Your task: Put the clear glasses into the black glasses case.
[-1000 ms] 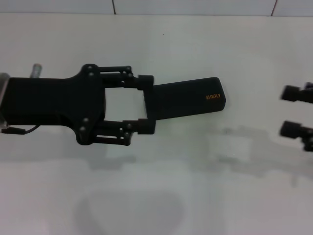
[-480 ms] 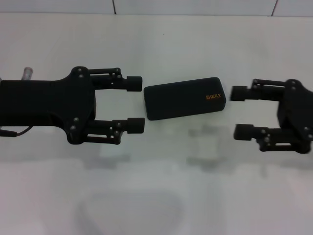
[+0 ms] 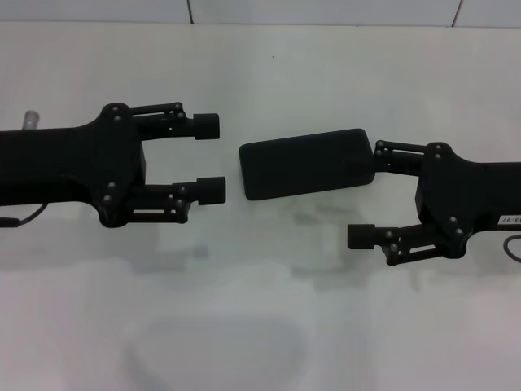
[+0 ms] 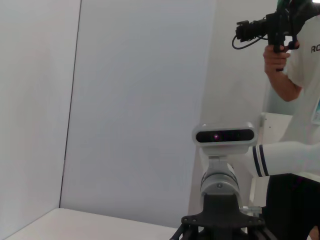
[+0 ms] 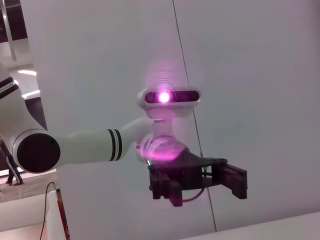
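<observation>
The black glasses case point(image 3: 305, 163) lies shut on the white table point(image 3: 269, 73), a little tilted. My left gripper point(image 3: 210, 157) is open and level with the case's left end, a short gap away from it. From the right, my right gripper point(image 3: 368, 195) is also open. Its farther finger point(image 3: 389, 156) is at the case's right end, and its nearer finger point(image 3: 366, 236) sits in front of the case over bare table. Neither gripper holds anything. The clear glasses do not show in any view.
The table's back edge meets a tiled wall point(image 3: 326, 10). The wrist views point across the table at the opposite arm's gripper and wrist camera point(image 4: 223, 136) point(image 5: 169, 96). A person holding a camera point(image 4: 280, 30) stands behind the right arm.
My left gripper has backed off to the left, clear of the case's left end. The right gripper has come in from the right edge up to the case's right end. The case has stayed put.
</observation>
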Available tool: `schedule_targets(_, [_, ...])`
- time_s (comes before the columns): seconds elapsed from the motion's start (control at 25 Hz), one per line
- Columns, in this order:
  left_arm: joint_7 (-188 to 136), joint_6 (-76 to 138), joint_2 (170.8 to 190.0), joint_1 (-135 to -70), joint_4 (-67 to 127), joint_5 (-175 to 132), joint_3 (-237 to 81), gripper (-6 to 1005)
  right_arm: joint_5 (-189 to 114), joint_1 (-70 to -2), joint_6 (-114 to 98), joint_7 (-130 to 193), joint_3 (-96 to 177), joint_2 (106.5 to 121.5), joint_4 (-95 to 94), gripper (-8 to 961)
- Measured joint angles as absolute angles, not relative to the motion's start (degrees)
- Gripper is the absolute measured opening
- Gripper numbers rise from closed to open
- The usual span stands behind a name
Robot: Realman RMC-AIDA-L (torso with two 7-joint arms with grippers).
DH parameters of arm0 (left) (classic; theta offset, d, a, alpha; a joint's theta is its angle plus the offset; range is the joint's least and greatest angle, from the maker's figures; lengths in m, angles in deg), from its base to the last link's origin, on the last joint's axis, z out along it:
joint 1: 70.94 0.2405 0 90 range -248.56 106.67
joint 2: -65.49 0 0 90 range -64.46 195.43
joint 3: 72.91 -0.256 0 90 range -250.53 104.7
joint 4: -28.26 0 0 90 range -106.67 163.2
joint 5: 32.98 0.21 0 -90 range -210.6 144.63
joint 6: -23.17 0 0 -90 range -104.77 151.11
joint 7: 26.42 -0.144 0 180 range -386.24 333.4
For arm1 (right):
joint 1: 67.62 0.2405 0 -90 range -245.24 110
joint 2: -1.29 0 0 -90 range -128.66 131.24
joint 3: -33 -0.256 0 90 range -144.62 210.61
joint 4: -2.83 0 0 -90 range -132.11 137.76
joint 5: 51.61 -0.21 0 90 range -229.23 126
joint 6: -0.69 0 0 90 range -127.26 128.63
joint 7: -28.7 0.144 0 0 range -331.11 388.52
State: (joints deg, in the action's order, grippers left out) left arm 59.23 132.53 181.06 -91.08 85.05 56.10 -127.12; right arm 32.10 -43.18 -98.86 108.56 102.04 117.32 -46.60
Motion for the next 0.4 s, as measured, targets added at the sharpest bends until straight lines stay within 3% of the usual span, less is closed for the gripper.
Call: schedule_targets(0.4, [58.74, 132.59, 181.30, -90.57, 85.01, 56.28, -127.14, 740, 29.87, -43.10, -99.99, 108.56, 102.62, 117.13, -46.77, 880])
